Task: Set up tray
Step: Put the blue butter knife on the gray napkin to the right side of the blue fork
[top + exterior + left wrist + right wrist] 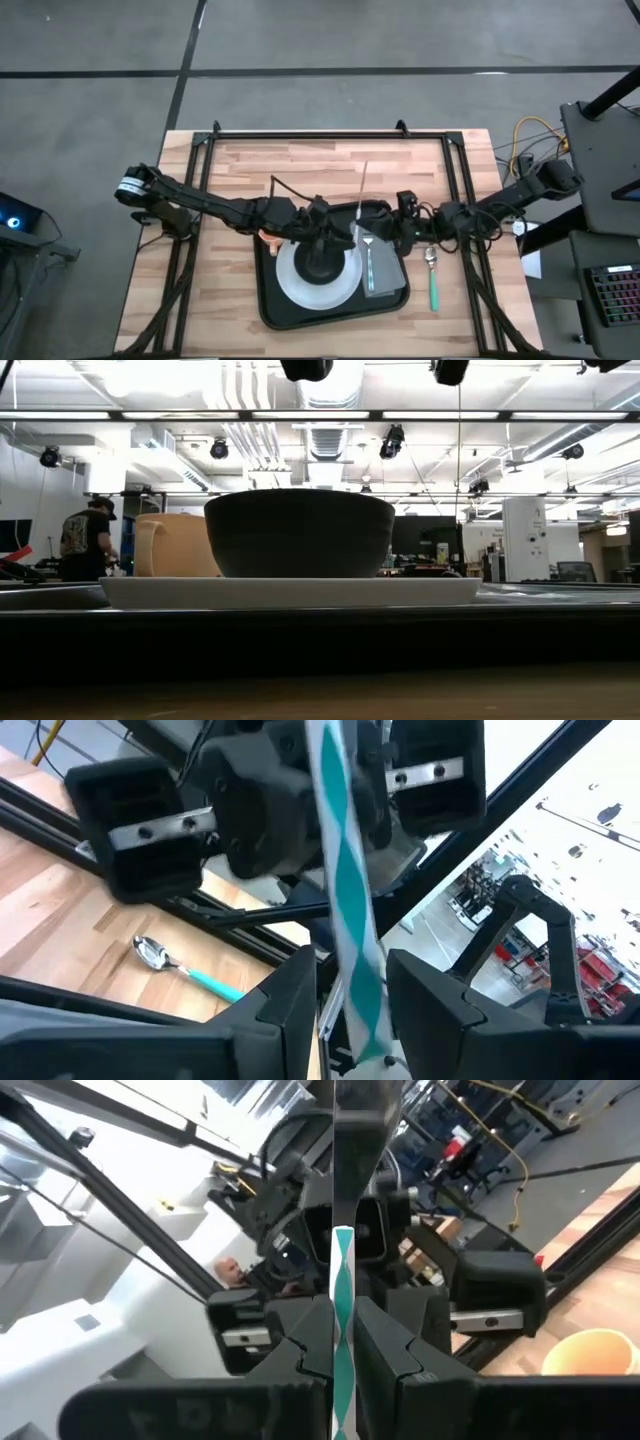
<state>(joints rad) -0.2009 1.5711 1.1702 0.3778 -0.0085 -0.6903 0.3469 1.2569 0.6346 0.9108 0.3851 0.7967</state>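
Tray (285, 308) on desk (240, 170), partly hidden by both arms. Right fingers (400, 1342) pinching knife with patterned handle; left fingers (290, 995) spread around knife handle. Knife plainly visible overhead. Cup (175, 545) half-hidden behind bowl (300, 532).

Nothing readable here, honestly. No labels, brand names, numbers or signs that can be made out on anything on the worktop or in the room behind it. Anything that might be print back there is too small and blurry to tell.
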